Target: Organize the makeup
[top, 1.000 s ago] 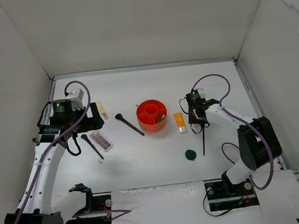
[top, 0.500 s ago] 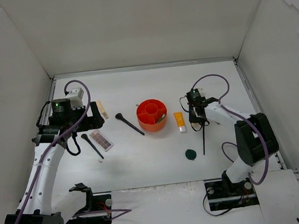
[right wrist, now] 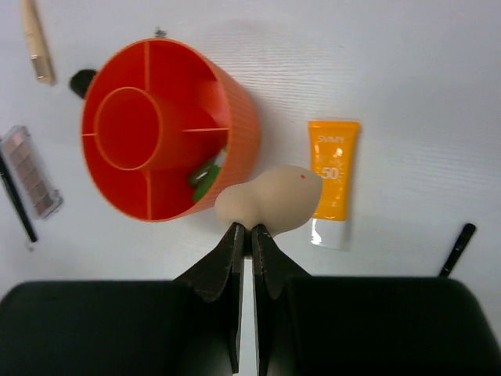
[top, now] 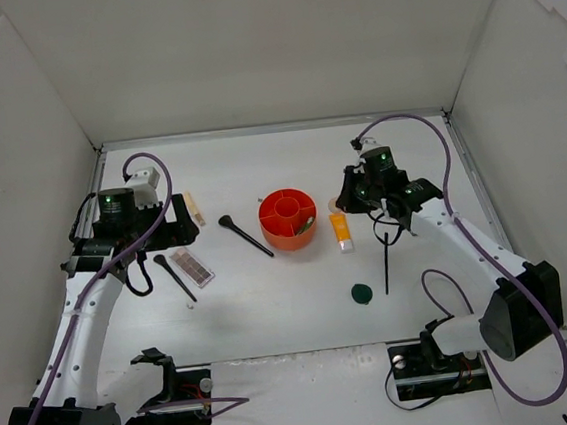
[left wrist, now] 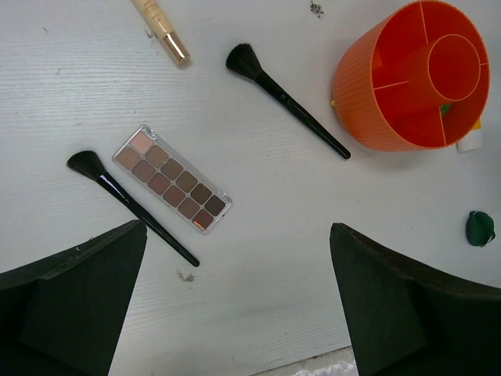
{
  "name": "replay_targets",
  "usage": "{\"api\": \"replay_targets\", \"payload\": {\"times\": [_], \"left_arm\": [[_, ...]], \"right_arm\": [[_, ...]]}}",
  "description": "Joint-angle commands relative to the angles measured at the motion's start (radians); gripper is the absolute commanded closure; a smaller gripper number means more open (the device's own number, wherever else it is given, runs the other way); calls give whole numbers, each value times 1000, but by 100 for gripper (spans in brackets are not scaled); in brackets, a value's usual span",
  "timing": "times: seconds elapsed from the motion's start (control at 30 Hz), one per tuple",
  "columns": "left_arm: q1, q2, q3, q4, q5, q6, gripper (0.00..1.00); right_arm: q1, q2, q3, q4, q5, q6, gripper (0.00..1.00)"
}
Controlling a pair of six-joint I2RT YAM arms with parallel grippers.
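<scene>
My right gripper point(right wrist: 244, 229) is shut on a beige sponge point(right wrist: 270, 202), pinching its narrow end above the table between the red-orange holder point(right wrist: 156, 129) and the orange tube point(right wrist: 333, 168). A green tube point(right wrist: 205, 178) lies in one holder compartment. My left gripper point(left wrist: 237, 235) hangs open and empty over bare table. Below it lie the brown-pink palette point(left wrist: 172, 179), two black brushes point(left wrist: 129, 205) point(left wrist: 286, 102) and the beige stick point(left wrist: 160, 30). The dark green compact point(top: 362, 292) and a third thin brush point(top: 386, 263) lie at the near right.
The holder point(top: 287, 218) stands mid-table with the orange tube point(top: 341, 231) just to its right. White walls close in the table on three sides. Purple cables loop off both arms.
My right gripper has shut on the sponge and lifted it, and the right arm has swung back and up, turning toward the holder. The left arm has stayed put.
</scene>
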Motion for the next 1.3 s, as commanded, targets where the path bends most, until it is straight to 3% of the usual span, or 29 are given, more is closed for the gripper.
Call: {"api": "replay_targets", "payload": {"times": [0.0,0.7,1.27], "left_arm": [[5,-9,4,46,16,11,1],[5,-15,1,44,7,11,0],[5,-9,-2,44,9,10,1]], "right_arm": [[11,-15,79,37,-149,19,100],[129,149,234,211,-419,134,100],[212,232,101,420,-505,281,100]]}}
